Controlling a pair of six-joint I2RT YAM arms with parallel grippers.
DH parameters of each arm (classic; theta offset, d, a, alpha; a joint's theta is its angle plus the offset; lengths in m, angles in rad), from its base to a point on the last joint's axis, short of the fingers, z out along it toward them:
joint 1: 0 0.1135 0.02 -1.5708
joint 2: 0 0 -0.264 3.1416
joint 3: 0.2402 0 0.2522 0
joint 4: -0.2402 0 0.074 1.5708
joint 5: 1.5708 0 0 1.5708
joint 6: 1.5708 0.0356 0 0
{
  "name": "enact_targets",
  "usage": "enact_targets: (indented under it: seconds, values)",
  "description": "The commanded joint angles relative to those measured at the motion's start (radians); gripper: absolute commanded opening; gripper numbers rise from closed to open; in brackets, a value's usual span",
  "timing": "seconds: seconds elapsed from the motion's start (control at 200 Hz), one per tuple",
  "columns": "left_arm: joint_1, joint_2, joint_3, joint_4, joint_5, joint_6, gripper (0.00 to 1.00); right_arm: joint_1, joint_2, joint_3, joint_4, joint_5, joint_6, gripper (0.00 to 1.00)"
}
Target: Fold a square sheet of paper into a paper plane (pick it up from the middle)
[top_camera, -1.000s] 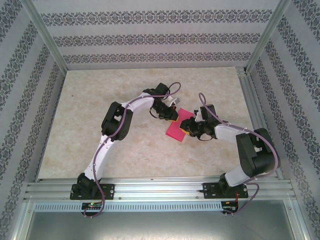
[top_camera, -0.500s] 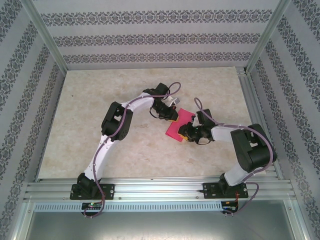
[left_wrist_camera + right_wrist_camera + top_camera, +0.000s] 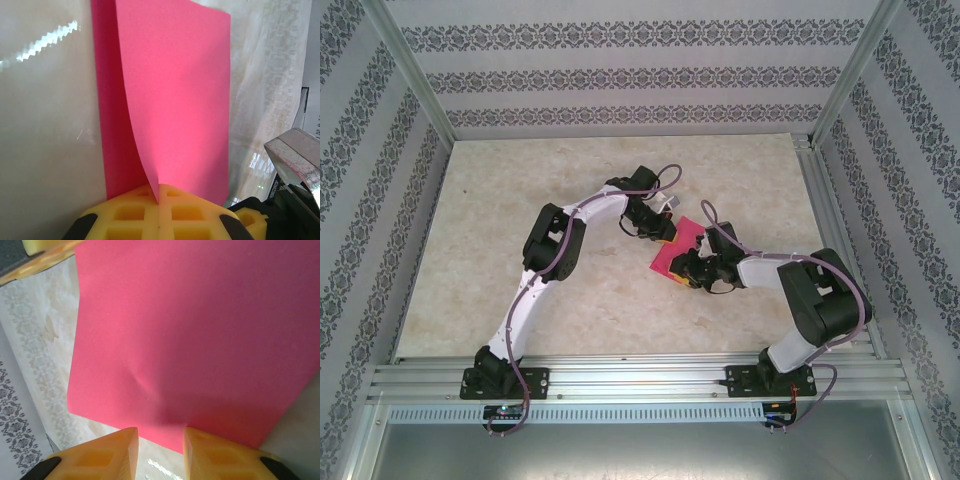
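Note:
The pink sheet of paper (image 3: 667, 257) lies mid-table, folded over into two layers, between both grippers. My left gripper (image 3: 667, 236) is shut on its left edge. In the left wrist view the yellow fingertips (image 3: 135, 212) pinch the sheet of paper (image 3: 175, 95), whose upper layer curls up from the pinch. My right gripper (image 3: 689, 270) is at the sheet's near edge. In the right wrist view it (image 3: 160, 442) stands open, and the edge of the sheet of paper (image 3: 175, 330) reaches into the gap. The paper plane is out of view.
The marble-patterned table (image 3: 500, 200) is walled in by patterned panels and metal posts (image 3: 410, 75). A rail (image 3: 640, 380) with both arm bases runs along the near edge. Part of the right arm (image 3: 295, 160) shows beside the sheet in the left wrist view.
My right gripper has slid left and slightly nearer, onto the sheet's near edge, and its arm has folded in. The left gripper has kept its grip and place.

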Motion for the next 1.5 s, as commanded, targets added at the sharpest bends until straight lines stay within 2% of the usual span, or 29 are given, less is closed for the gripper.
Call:
enact_targets:
  seconds: [0.0,0.26,0.475,0.669,0.834,0.929,0.999,1.109,1.339,1.494]
  values:
    - [-0.006,0.058,-0.014,-0.049,-0.081,0.007,0.07,0.008,0.012,-0.036,0.039,0.015,0.024,0.3]
    - [-0.006,0.057,-0.007,-0.058,-0.082,0.01,0.07,0.012,-0.115,-0.016,-0.042,0.029,0.021,0.31]
    - [-0.006,0.055,-0.005,-0.055,-0.081,0.006,0.07,0.024,-0.035,-0.044,0.019,0.015,0.036,0.31]
    - [-0.006,0.052,-0.004,-0.054,-0.079,0.002,0.07,0.023,0.011,-0.032,-0.022,0.029,0.005,0.31]
    - [-0.006,0.043,-0.007,-0.054,-0.076,-0.001,0.07,0.004,-0.121,0.009,-0.116,0.057,-0.02,0.35]
    - [-0.006,0.024,-0.023,-0.036,-0.075,-0.014,0.07,-0.081,-0.193,0.028,-0.211,0.124,-0.056,0.37]
    - [-0.006,-0.002,-0.06,0.011,-0.078,-0.051,0.06,-0.171,-0.196,0.045,-0.266,0.151,-0.102,0.38]
    - [-0.005,-0.067,-0.15,0.085,-0.1,-0.115,0.04,-0.245,-0.142,0.095,-0.304,0.129,-0.178,0.38]
    - [0.002,-0.23,-0.345,0.288,-0.122,-0.274,0.03,-0.256,-0.018,0.242,-0.306,0.075,-0.239,0.41]
    - [0.003,-0.318,-0.48,0.405,-0.188,-0.394,0.04,-0.244,0.048,0.306,-0.294,0.015,-0.271,0.41]
